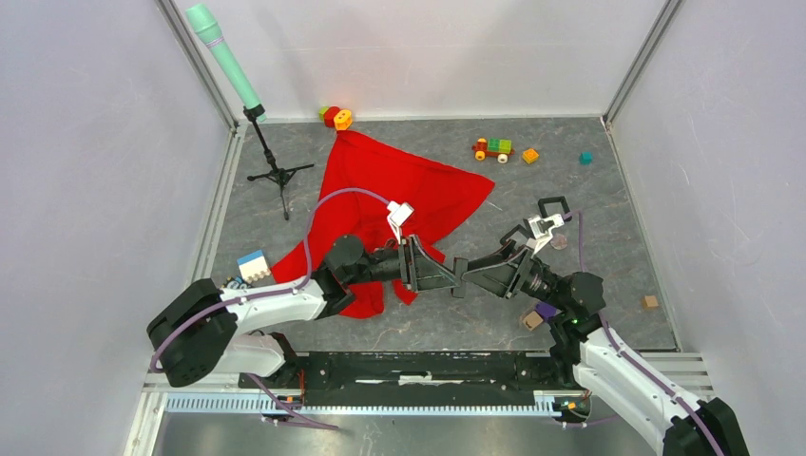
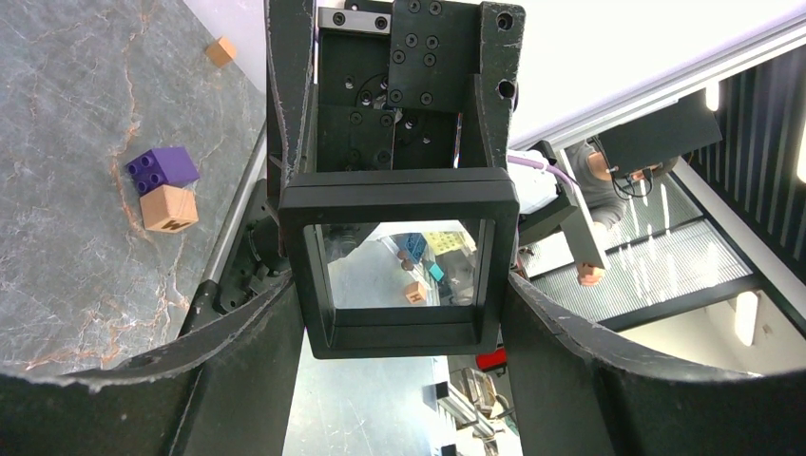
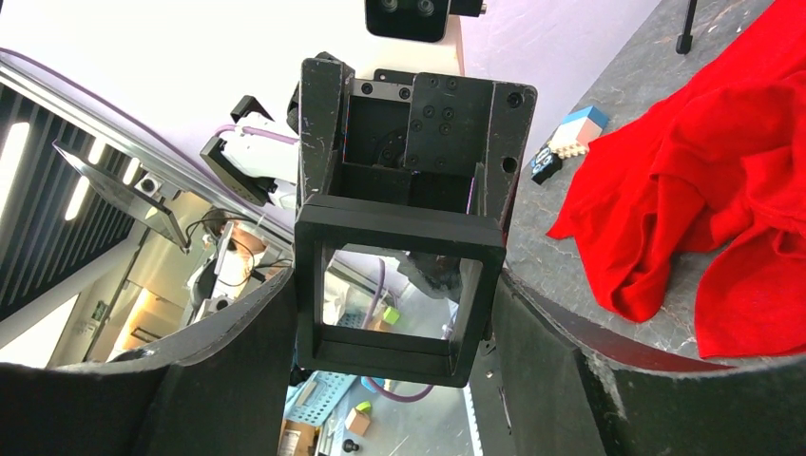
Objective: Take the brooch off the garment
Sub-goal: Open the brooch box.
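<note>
1. Evenly and brightly lit from overhead in the top view; casts only soft, pale shadows on the bench (image 1: 570, 218).
2. Renders the garment (image 1: 399, 190) as saturated red, with only faint shading in the folds.
3. Blows out the white wall (image 2: 618, 38) to flat glare in both wrist views; catches bright strip lights (image 3: 14, 157) at the margins.
4. Leaves the near fingers (image 2: 124, 408) of the left gripper (image 2: 404, 285) dark, soft and bowed by wide-angle distortion.
5. Picks up the background through the open black square frame (image 2: 399, 199).
</note>
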`<action>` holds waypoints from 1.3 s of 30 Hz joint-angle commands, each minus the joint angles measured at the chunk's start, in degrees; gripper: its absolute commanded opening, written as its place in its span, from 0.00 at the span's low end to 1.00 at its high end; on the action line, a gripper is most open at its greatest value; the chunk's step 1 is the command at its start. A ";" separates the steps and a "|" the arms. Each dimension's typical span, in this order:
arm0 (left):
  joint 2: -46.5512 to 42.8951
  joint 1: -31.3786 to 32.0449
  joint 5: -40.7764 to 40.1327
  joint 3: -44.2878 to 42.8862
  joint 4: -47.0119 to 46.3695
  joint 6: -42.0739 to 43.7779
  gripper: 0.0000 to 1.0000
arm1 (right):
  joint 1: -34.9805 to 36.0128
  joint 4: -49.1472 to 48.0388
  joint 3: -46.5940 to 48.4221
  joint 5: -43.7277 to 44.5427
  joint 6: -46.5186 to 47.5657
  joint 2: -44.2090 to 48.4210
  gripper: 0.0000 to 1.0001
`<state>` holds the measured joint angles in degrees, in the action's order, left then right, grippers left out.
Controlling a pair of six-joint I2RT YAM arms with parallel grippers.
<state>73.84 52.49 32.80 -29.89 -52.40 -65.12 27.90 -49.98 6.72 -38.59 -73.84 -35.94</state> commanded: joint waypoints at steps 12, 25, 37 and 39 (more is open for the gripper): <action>-3.38 0.11 -4.24 0.17 -1.07 2.08 0.83 | 0.47 -1.31 -0.48 -1.67 1.44 0.28 0.53; -1.84 0.16 -4.47 -1.27 2.04 3.58 0.65 | 0.42 1.85 0.33 -2.63 3.57 0.06 0.53; -1.17 0.11 -3.46 -0.18 -2.45 2.02 0.18 | 0.40 -6.65 -0.59 -3.07 -1.57 0.15 0.52; -1.31 0.16 -3.40 -0.03 -2.95 1.80 0.16 | 0.41 -10.99 -1.20 -3.22 -3.68 -0.53 0.52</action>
<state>72.38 52.53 30.17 -29.56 -51.27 -63.90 27.90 -51.09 6.26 -39.79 -73.14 -35.99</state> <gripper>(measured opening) 0.744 0.731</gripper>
